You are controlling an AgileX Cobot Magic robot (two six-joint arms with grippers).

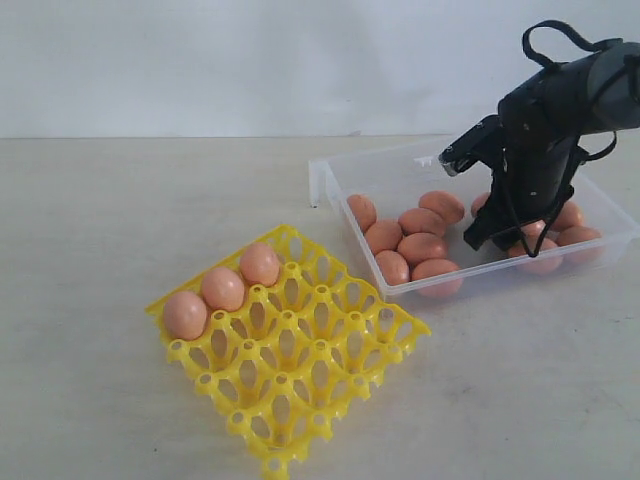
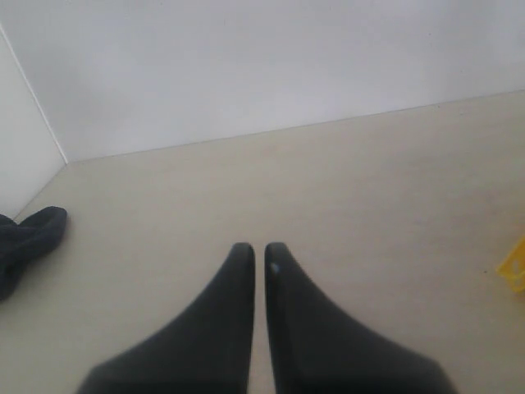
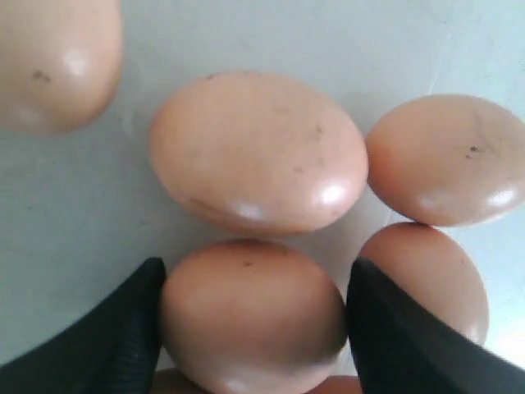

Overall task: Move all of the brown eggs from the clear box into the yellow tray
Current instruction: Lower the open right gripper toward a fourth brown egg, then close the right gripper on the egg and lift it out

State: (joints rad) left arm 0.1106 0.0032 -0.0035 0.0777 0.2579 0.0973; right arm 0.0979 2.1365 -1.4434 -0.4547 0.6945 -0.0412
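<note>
The right gripper is straddling one brown egg toward the clear box's front-right corner, jaws pressing both its sides, risking the smooth shell slipping or the crowding neighbouring egg getting nudged.

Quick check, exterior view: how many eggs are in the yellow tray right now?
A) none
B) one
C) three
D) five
C: three brown eggs sit in a row along one edge of the yellow tray, and its other cups are open.
</note>
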